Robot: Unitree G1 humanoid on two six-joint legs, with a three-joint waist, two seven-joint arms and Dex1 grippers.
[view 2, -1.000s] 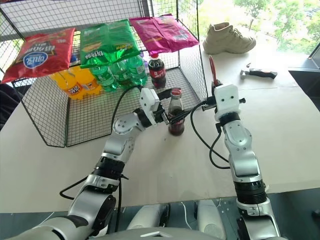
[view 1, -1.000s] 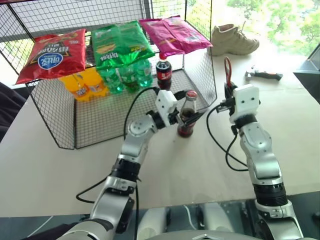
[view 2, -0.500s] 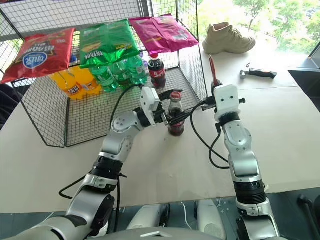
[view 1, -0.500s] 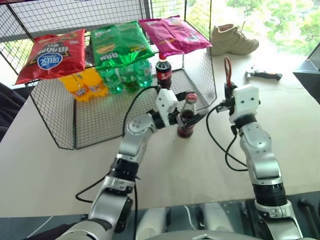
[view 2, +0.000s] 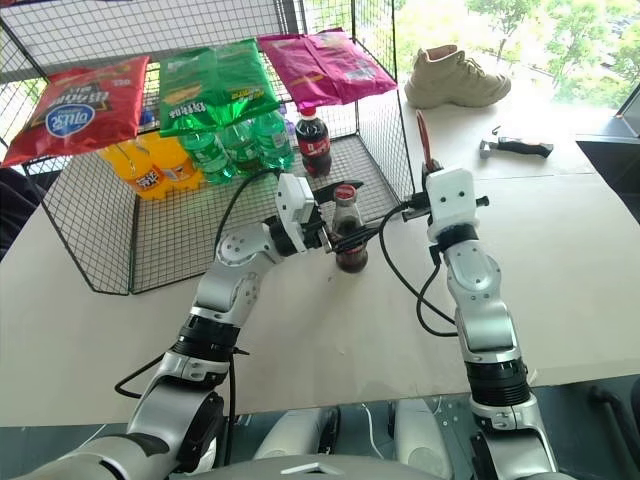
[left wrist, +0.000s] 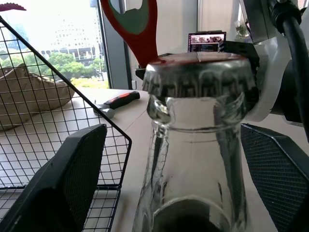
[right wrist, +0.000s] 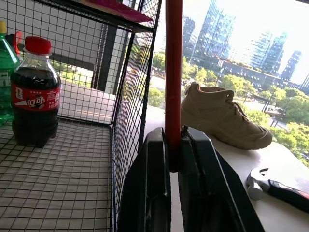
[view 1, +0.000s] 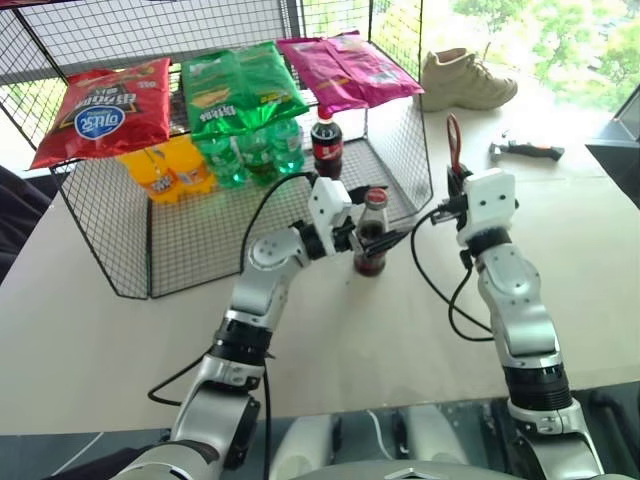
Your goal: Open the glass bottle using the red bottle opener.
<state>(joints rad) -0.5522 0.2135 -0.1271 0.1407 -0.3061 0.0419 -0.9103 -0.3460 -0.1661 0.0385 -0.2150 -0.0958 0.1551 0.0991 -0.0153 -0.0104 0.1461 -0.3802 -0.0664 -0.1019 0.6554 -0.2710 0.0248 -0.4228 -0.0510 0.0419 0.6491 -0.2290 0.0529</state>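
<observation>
With the small clear-glass cola bottle [view 1: 371, 232] upright on the table at the wire rack's 5 o'clock corner between the left gripper's [view 1: 362, 232] spread fingers, these should squeeze it firmly before the right gripper [view 1: 458, 184], clamped on the flat red bottle opener [view 1: 454, 143], hooks the cap.

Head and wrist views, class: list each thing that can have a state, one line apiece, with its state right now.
glass bottle: upright on the table, metal cap on, unopened.
red bottle opener: held upright, clear of the cap.
left gripper: open, fingers either side of the bottle.
right gripper: shut on the opener's handle.
plastic cola bottle: upright in the wire rack, red cap on.
hammer: lying flat on the table.
</observation>
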